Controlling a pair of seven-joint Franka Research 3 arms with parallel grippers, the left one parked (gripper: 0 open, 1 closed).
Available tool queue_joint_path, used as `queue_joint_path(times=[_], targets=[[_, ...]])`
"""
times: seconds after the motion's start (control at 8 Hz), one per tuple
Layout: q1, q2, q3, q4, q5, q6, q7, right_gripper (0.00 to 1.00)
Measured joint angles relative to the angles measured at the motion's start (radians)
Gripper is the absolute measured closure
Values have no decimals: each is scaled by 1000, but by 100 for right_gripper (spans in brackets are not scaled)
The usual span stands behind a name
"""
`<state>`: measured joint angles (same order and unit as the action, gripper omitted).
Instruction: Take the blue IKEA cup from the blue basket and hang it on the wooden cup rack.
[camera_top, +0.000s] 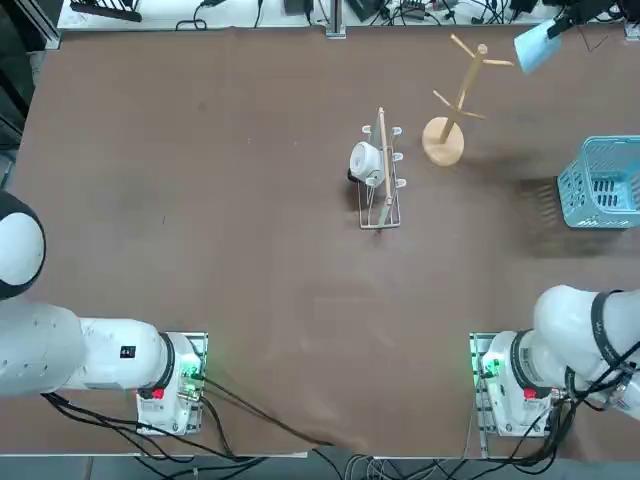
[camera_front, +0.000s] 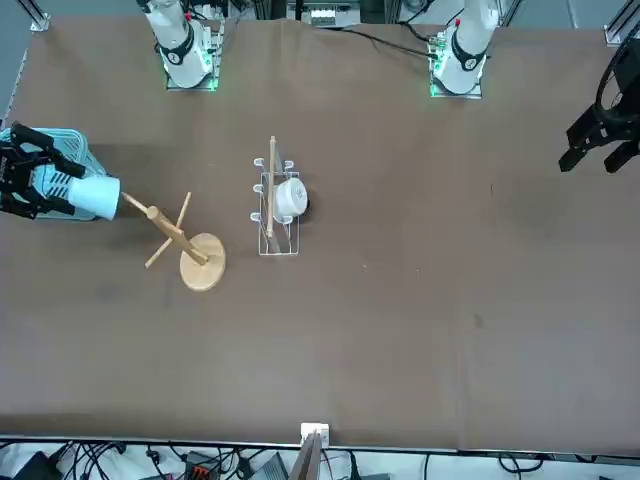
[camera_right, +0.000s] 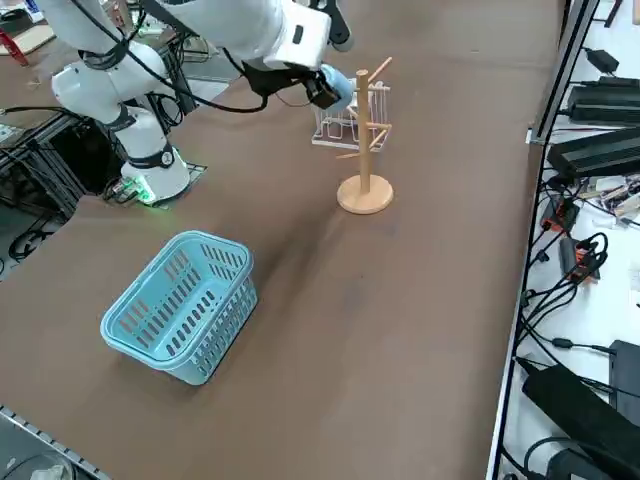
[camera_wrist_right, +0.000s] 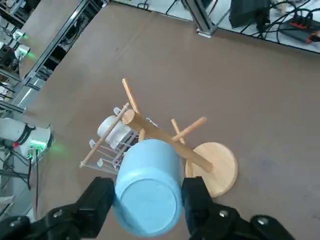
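Observation:
My right gripper (camera_wrist_right: 148, 200) is shut on the blue IKEA cup (camera_wrist_right: 150, 170) and holds it sideways in the air, base toward the wrist camera. The cup (camera_front: 97, 197) points its open mouth at the tip of an upper peg of the wooden cup rack (camera_front: 178, 238), close to it; I cannot tell whether the peg is inside. From overhead the cup (camera_top: 535, 46) hangs at the far right, just beyond the rack (camera_top: 457, 98). The blue basket (camera_right: 180, 305) stands empty near the table's right edge, away from the gripper (camera_right: 322, 88).
A low wire rack (camera_top: 380, 185) with a wooden bar holds a white mug (camera_top: 365, 160), just left of the cup rack's round base (camera_top: 443, 141). Cables and equipment (camera_right: 590, 150) lie beyond the table's far edge.

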<state>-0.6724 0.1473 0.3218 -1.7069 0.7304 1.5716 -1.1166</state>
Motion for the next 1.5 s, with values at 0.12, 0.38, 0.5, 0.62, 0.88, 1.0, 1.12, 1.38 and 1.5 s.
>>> queue_joint_path(times=[0.12, 0.38, 0.5, 0.62, 0.88, 1.0, 1.12, 1.38, 1.5], targets=[[-8, -12, 0, -23, 11, 15, -7, 20], [-9, -22, 1, -48, 39, 32, -12, 20], [-6, -25, 4, -58, 46, 38, -12, 20], [-4, -27, 7, -68, 54, 43, -12, 20], [2, -28, 11, -80, 65, 60, -14, 20], [11, -28, 12, -82, 67, 73, -14, 20], [22, -28, 14, -87, 81, 90, -14, 20], [49, -27, 15, -99, 107, 122, -14, 20], [61, -23, 15, -104, 117, 138, -14, 20]])
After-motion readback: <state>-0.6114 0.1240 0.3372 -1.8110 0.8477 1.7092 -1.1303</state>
